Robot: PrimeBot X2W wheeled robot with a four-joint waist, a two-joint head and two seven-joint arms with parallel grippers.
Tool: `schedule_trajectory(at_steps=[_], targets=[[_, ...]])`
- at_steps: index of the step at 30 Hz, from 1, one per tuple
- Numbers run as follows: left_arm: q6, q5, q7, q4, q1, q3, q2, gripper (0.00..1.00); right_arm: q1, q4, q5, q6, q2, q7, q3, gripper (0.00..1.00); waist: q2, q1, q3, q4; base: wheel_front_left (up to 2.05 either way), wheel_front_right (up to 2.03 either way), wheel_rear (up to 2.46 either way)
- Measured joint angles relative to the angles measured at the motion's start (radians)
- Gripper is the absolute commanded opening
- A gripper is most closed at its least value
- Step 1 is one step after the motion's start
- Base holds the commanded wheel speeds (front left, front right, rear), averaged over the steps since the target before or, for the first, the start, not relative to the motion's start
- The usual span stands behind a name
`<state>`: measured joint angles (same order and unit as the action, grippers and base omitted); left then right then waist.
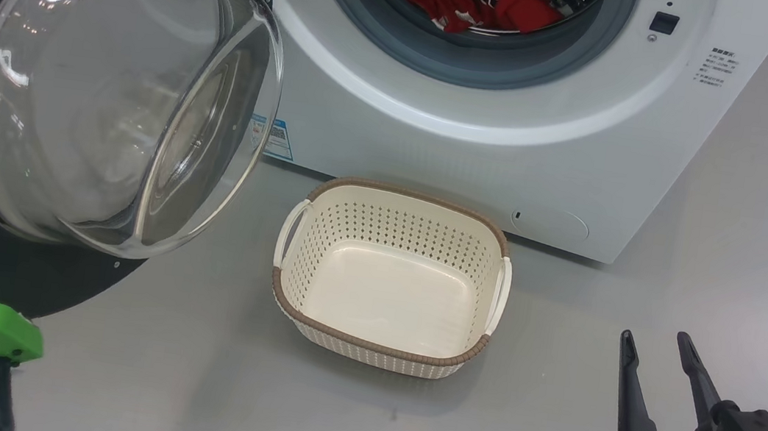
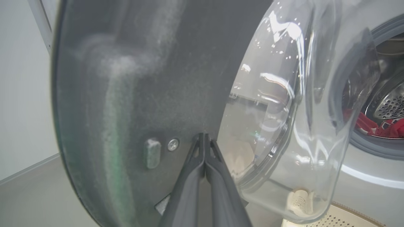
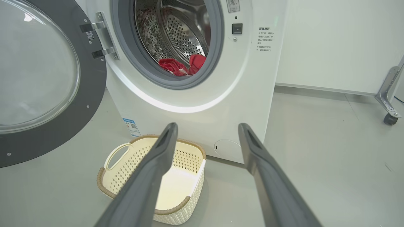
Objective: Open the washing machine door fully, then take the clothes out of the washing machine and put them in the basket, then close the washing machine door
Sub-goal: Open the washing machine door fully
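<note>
washing machine (image 1: 482, 147) top centre, red clothes (image 1: 471, 1) inside, washing machine door (image 1: 111, 90) open at left, blue label sticker (image 1: 280, 139) and panel print (image 1: 716, 70) illegible, basket (image 1: 401, 199) centre, left gripper (image 2: 202, 136) pressed together, right gripper (image 1: 655, 336) spread lower right

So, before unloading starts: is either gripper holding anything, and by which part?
Nothing is held. The left gripper is shut empty, tips at the inner face of the washing machine door; the right gripper stands open, empty.
</note>
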<state>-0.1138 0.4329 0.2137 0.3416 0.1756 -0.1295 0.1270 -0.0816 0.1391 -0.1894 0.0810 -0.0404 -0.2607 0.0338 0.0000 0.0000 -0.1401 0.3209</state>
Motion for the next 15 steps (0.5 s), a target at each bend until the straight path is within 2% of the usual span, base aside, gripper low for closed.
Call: schedule_trajectory(at_steps=[15], targets=[[-0.004, 0.015, 0.004, 0.113, 0.086, -0.057, 0.041, 0.0, 0.022, -0.001, 0.011, 0.006, 0.0, 0.0, -0.002, 1.0, 0.0, 0.0, -0.025, -0.009, 0.0, 0.0, 0.0]])
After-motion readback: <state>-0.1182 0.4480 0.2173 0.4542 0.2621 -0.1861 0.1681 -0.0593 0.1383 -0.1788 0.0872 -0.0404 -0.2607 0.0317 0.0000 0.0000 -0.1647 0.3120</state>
